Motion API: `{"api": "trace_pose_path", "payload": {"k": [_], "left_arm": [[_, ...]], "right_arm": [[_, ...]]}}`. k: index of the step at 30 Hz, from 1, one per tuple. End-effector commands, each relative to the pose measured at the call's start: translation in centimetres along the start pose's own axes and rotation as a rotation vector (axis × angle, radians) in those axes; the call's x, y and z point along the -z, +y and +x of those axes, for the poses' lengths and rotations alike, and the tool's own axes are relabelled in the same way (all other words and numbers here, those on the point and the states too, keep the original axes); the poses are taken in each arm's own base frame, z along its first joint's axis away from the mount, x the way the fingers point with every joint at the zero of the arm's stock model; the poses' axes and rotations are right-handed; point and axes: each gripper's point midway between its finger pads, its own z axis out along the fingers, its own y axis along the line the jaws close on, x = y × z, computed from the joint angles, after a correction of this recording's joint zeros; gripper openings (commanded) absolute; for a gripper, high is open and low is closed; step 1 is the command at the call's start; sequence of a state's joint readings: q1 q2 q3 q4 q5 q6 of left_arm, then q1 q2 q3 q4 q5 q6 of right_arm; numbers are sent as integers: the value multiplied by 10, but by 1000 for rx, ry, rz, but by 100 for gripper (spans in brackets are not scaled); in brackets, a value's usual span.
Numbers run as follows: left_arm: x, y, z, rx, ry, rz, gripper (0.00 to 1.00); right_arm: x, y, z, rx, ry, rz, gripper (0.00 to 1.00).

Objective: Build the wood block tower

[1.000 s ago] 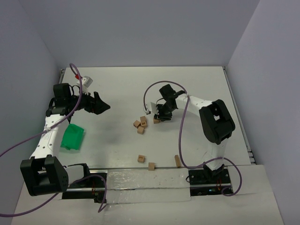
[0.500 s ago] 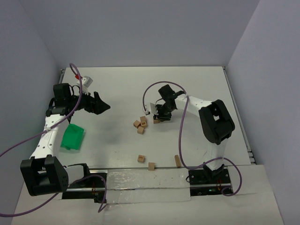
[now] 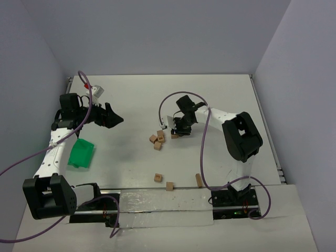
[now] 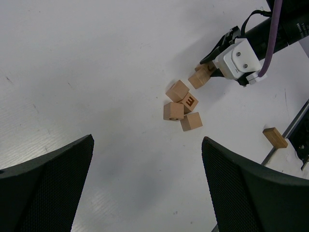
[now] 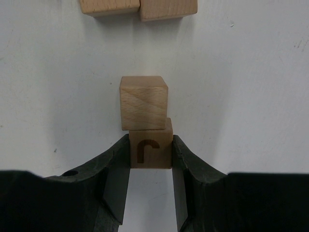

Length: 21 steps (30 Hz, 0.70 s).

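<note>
The right gripper [image 5: 150, 145] pinches a small light-tan wooden cube with a dark curved mark [image 5: 150, 151] at mid-table. Its far face sits right against a plain tan wooden cube [image 5: 144, 102], and two more tan cubes [image 5: 108, 6] lie side by side beyond. The left gripper [image 4: 147, 142] hangs spread wide and empty above the white table [image 4: 96, 72], near the green plastic tray [image 3: 81, 153].

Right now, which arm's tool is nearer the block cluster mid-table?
Right. The right tool, gripping a block, sits just beside the cluster; the left tool hangs open far off to the left.
</note>
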<state>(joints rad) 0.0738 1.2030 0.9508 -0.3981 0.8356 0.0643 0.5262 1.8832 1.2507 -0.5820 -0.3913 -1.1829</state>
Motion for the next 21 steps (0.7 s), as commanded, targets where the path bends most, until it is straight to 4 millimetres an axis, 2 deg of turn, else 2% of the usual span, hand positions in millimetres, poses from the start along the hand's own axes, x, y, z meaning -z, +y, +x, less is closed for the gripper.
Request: {"api": "trace_pose_path", "payload": {"k": [1,21], "left_arm": [[4,-2,-28,-83,-68,15,98],[3,-3,-28,-83,-68,20,98]], "right_arm": [[-4,13,1,-6,20,-26,20],[-4,20,2,-83,5,-46,21]]}}
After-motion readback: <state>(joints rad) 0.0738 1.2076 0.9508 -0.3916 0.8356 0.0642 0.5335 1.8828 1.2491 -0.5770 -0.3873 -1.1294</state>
